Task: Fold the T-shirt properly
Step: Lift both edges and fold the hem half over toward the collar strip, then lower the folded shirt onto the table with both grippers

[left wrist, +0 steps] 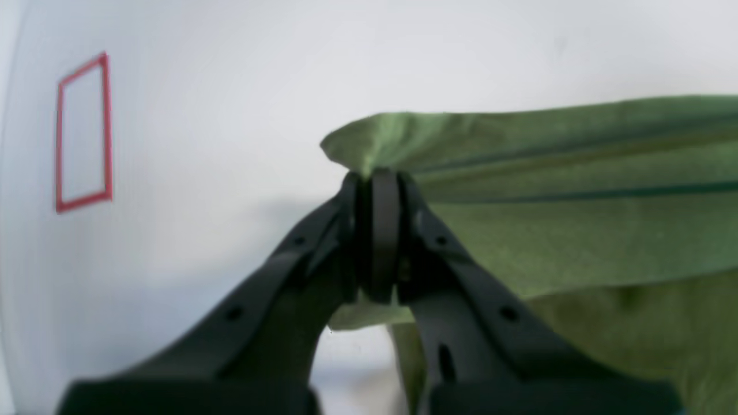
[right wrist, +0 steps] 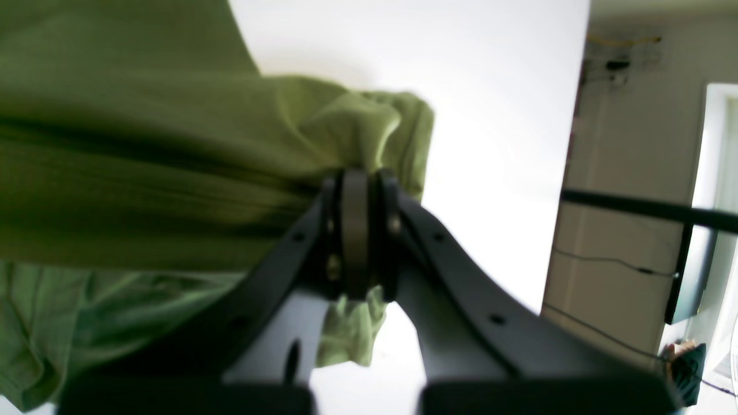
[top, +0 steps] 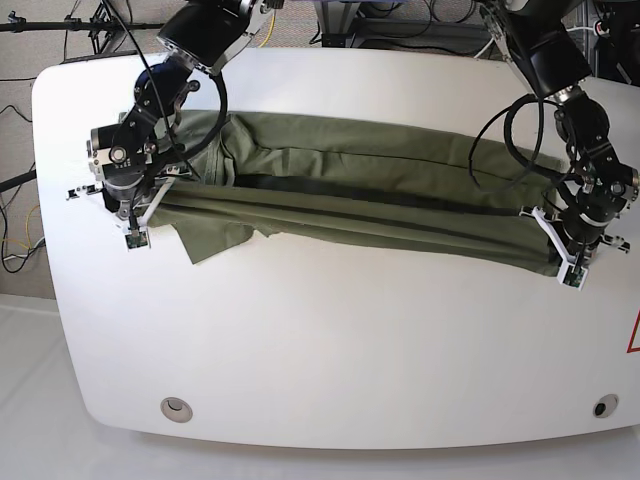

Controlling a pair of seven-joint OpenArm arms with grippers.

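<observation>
The olive-green T-shirt [top: 350, 190] lies in a long folded band across the white table [top: 330, 340], stretched between both grippers. On the base view's right, my left gripper [top: 566, 262] is shut on the shirt's end. The left wrist view shows its closed fingertips [left wrist: 377, 178] pinching a corner of the T-shirt [left wrist: 576, 230], which is lifted off the table. On the base view's left, my right gripper [top: 137, 228] is shut on the other end. In the right wrist view, bunched T-shirt cloth [right wrist: 144, 173] sits between that gripper's closed tips [right wrist: 357, 178]. A loose flap [top: 205, 238] hangs toward the table's front.
A red tape rectangle [left wrist: 83, 132] marks the table beyond the left gripper, and a red mark [top: 634, 335] shows at the table's right edge. Two round grommets [top: 177, 407] [top: 599, 407] sit near the front edge. Cables and stands crowd the floor behind the table.
</observation>
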